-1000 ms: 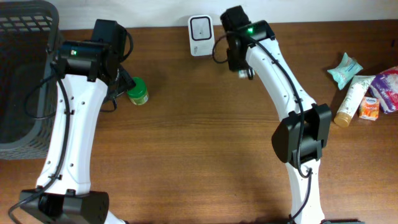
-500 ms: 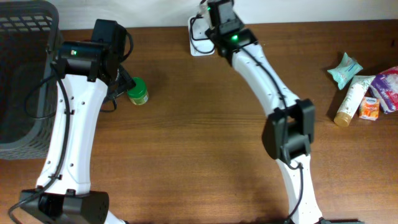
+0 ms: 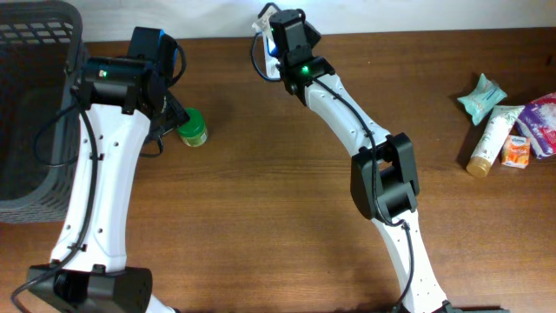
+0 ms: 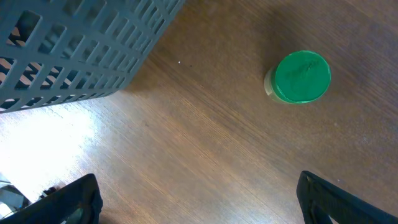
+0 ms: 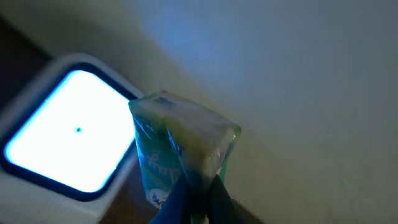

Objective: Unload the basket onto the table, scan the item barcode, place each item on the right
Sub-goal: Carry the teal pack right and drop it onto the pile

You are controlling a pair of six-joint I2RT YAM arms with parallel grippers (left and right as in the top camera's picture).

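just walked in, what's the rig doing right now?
The right gripper is shut on a small green and white packet and holds it close to the lit scanner at the back edge of the table. The left gripper is open and empty, hovering near a green-lidded jar beside the grey basket. Whether the barcode faces the scanner cannot be told.

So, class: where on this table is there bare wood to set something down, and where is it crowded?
Free: wood between the green-lidded jar and the right arm, and between that arm and the tube. Crowded: the right edge, where tube, teal packet, purple pack and orange box cluster, and the left, by basket and left arm.
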